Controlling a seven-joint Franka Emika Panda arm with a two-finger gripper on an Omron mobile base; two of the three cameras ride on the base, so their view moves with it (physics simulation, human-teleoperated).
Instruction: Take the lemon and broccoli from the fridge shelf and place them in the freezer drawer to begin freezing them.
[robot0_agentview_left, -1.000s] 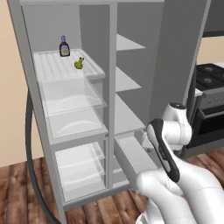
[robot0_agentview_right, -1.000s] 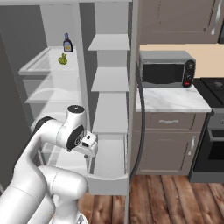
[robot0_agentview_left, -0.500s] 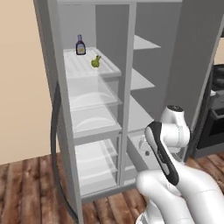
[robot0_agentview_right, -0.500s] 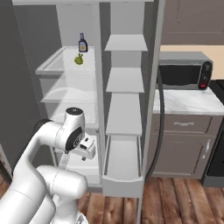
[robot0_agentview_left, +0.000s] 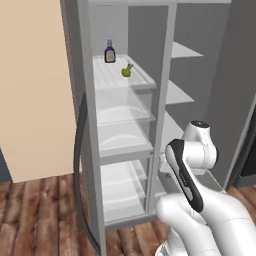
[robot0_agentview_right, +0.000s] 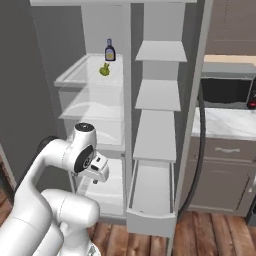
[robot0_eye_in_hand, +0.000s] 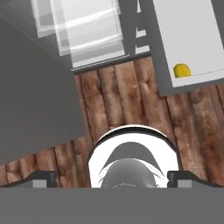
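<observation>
Meanwhile, the broccoli (robot0_agentview_left: 127, 71) was seen resting on the fridge shelf (robot0_agentview_left: 112, 77) near its front edge, with a dark bottle (robot0_agentview_left: 109, 52) standing behind it. The lemon (robot0_eye_in_hand: 182, 71) was found lying inside the pulled-out freezer drawer (robot0_agentview_right: 150, 217), close against its front wall. The gripper (robot0_eye_in_hand: 111, 177) was held low before the fridge, fingers (robot0_eye_in_hand: 43, 178) spread wide and released, with nothing grasped, above the wooden floor (robot0_eye_in_hand: 131, 105).
</observation>
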